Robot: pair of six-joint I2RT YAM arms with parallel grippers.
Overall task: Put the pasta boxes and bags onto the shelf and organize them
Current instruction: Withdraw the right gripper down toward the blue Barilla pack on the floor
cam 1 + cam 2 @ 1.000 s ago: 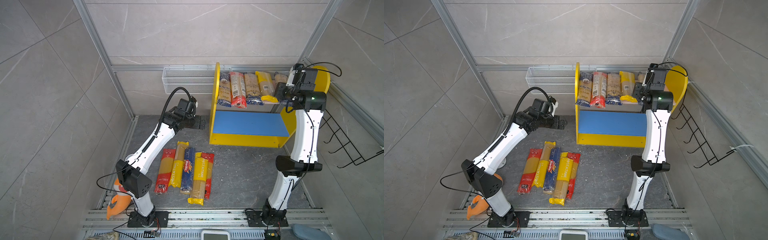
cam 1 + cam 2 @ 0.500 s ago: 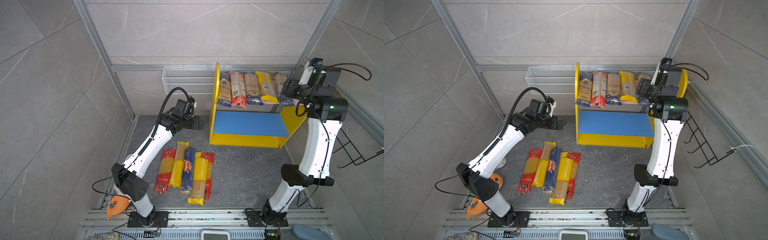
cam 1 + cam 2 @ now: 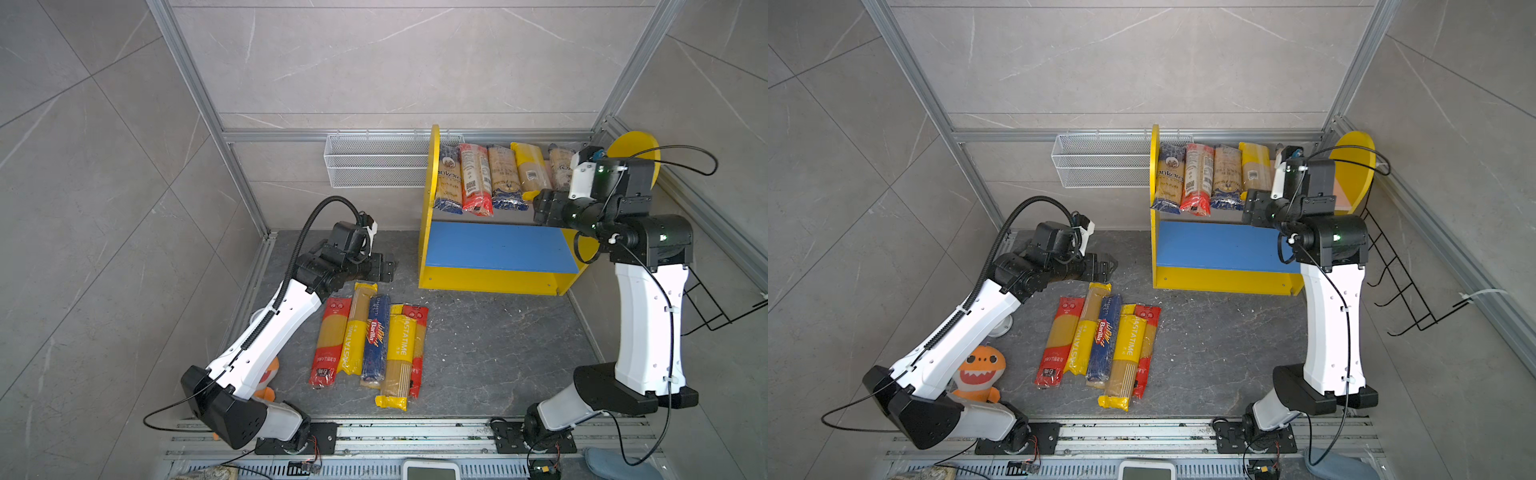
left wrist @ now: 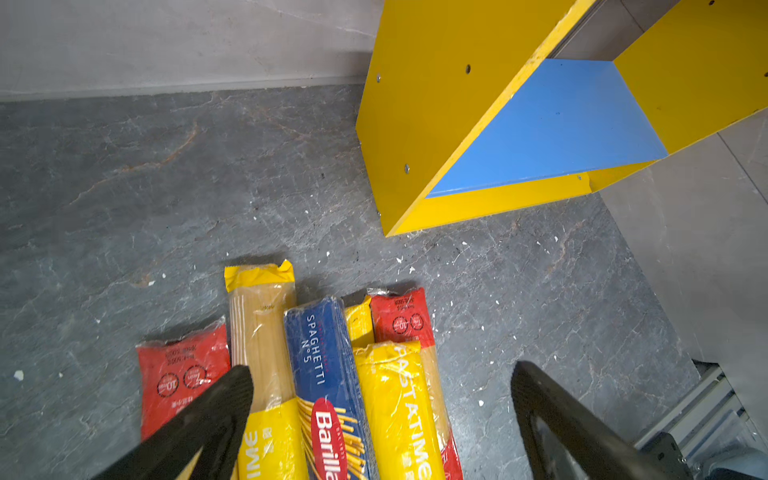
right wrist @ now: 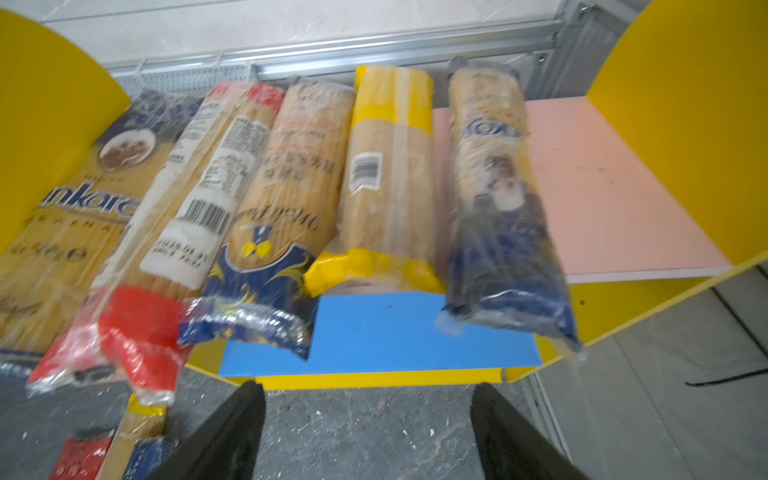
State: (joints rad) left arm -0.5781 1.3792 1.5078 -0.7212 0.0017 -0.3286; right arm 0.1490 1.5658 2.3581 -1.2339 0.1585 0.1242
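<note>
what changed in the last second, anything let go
The right hand drew back from the pink upper board, open and empty, leaving the blue-ended pack lying there. The left hand eased slightly toward the floor packs. The other four shelf packs and the floor packs stayed put.

White-shelled arms, black joints, looping black cables, small green lights

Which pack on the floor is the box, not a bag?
The dark blue Barilla box, mid-row; its neighbours are clear bags with red or yellow ends.
</note>
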